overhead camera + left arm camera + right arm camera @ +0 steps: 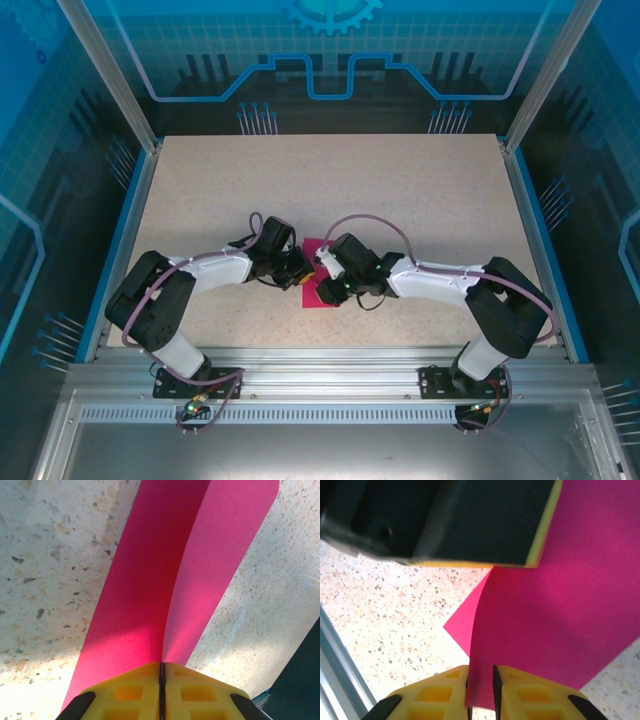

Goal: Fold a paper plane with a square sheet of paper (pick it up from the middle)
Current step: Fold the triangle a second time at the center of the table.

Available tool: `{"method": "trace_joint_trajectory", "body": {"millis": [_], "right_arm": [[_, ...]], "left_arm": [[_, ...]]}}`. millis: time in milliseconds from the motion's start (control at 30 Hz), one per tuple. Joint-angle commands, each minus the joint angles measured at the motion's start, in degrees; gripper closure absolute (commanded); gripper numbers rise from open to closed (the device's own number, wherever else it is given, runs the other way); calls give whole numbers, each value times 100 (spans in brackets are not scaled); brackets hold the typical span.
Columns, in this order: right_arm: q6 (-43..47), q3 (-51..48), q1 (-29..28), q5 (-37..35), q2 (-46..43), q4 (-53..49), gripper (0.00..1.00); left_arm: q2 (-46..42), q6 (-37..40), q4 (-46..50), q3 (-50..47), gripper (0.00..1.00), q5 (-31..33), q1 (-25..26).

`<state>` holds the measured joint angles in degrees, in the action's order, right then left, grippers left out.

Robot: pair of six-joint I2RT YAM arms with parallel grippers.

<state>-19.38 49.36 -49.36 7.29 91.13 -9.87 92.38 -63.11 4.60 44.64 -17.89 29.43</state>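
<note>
Pink paper (320, 292) mid worktop (400, 190), pinched into raised fold by shut left claw (162, 677). Right claw (481, 680) slightly parted around paper edge, left claw's black housing just above. Speckled beige surface, blue panels (60, 200) around.

The left white-and-black robot arm (205, 270) and the right arm (440, 282) reach inward from the table's (420, 190) near edge, elbows out, and meet near its middle. The left gripper (162, 666) is pinched tight on the thin magenta-pink square sheet of paper (150, 590) (no gap visible). The right gripper (481, 669) is slightly parted, with the sheet's edge between its pads.
</note>
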Motion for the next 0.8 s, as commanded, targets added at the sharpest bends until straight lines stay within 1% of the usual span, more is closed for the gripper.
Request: {"method": "trace_joint_trajectory", "body": {"millis": [0, 100, 300, 467, 600, 767], "right_arm": [[196, -144, -201, -471, -148, -32, 80], [215, -205, -306, -659, -159, 24, 80], [156, -230, -337, -849, -173, 190, 82], [138, -232, -334, -811, -217, 301, 83], [128, -260, -337, -755, -219, 328, 87], [111, -291, -287, -625, -271, 310, 96]], "left_arm": [[105, -77, 66, 187, 90, -100, 22], [131, -75, 64, 205, 90, -109, 20], [139, -62, 72, 210, 91, -110, 19], [149, -67, 67, 216, 91, -123, 23], [166, -56, 74, 220, 91, -136, 15], [153, -46, 93, 220, 90, -120, 23]]}}
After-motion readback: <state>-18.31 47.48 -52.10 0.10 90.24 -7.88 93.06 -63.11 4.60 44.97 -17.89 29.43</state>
